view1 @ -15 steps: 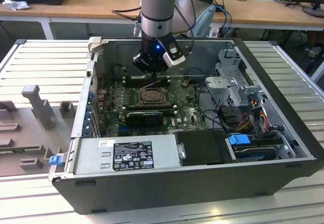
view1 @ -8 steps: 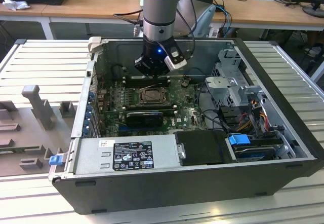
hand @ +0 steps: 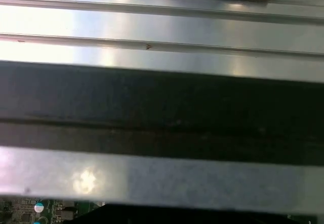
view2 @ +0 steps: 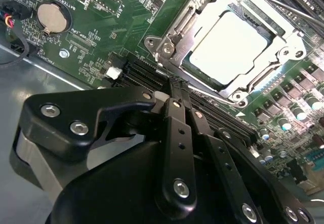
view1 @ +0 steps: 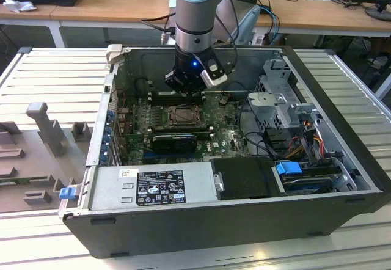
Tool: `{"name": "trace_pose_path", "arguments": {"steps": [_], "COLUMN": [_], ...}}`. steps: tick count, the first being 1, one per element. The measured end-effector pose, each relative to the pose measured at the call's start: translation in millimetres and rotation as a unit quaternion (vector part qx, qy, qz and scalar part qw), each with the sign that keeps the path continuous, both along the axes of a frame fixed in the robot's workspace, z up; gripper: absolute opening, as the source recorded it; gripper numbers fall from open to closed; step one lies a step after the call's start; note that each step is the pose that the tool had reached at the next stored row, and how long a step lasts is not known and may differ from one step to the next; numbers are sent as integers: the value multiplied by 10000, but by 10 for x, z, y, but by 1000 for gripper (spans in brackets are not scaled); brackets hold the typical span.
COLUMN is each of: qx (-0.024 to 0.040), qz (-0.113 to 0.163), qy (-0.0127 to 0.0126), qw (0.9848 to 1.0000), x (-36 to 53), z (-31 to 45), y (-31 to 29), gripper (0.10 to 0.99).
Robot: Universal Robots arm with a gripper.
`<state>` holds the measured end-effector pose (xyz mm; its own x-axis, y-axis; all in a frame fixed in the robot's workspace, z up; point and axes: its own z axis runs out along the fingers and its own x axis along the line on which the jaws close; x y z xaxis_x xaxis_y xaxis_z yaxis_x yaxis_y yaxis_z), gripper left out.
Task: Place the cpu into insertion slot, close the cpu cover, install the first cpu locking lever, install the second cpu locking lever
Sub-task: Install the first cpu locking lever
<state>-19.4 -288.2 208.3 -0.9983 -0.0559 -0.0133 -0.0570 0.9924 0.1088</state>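
The cpu sits in the insertion slot, the cpu cover down (levers next, I judge); my jaws pressed together, empty, just beside.

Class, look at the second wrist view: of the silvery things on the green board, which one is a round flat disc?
The coin cell battery, a plain round disc in a black holder. The cpu is square, and the cpu cover around it is a square frame.

Glossy silver metal cpu top, shiny steel cpu cover (matt black gripper)
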Motion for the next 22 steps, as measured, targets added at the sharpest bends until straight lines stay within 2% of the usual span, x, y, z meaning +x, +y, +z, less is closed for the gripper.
{"name": "trace_pose_path", "arguments": {"steps": [10, 19, 22], "qx": [-9, -60, -101], "qz": [0, 0, -1], "qy": [0, 0, 1], "qw": [10000, 10000, 9999], "x": [9, 8, 8], "z": [-50, -38, -38], "y": [0, -1, -1], "gripper": [106, 106, 106]}}
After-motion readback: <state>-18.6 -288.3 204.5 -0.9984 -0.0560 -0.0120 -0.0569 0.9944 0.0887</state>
